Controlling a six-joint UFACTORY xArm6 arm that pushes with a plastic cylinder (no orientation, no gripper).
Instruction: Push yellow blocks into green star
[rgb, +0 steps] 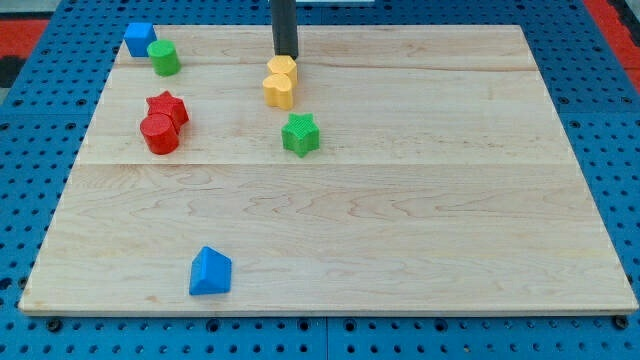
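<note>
Near the view's top, my tip (286, 54), a bare rod gripping nothing, sits just behind the yellow hexagon block (283, 68) and yellow heart block (279, 90). Mid-push; next, drive both down-right into the nearby green star (300, 134).

My tip (286, 55) touches the upper of two yellow blocks (280, 81) just above the green star (300, 134).

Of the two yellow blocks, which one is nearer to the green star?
The lower yellow block, which has the green star just below it. The upper yellow block sits against my tip, farther away.
</note>
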